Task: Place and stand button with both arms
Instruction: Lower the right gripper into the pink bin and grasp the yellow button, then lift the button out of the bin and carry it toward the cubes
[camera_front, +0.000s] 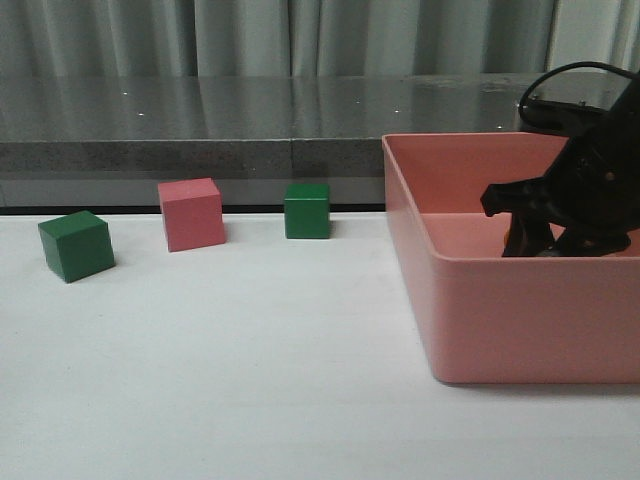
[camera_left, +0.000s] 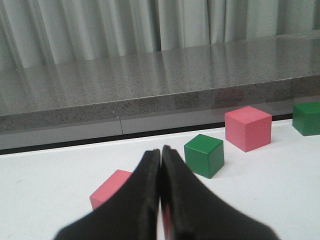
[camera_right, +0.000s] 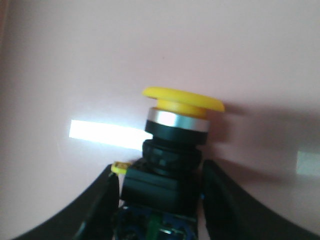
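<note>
The button (camera_right: 176, 131) fills the right wrist view: yellow mushroom cap, silver ring, black body and bluish base block. It lies inside the pink bin (camera_front: 520, 320). My right gripper (camera_right: 160, 169) has one finger pressed against each side of the button's base and lower body. In the front view the right gripper (camera_front: 530, 243) reaches down into the bin, and the button is hidden behind it and the bin wall. My left gripper (camera_left: 161, 150) is shut and empty, well above the white table; it is out of the front view.
On the table stand a green cube (camera_front: 76, 245), a pink cube (camera_front: 191, 213) and a second green cube (camera_front: 307, 210). Another pink cube (camera_left: 111, 187) lies just beyond the left jaws. A grey ledge (camera_front: 200, 120) runs along the back.
</note>
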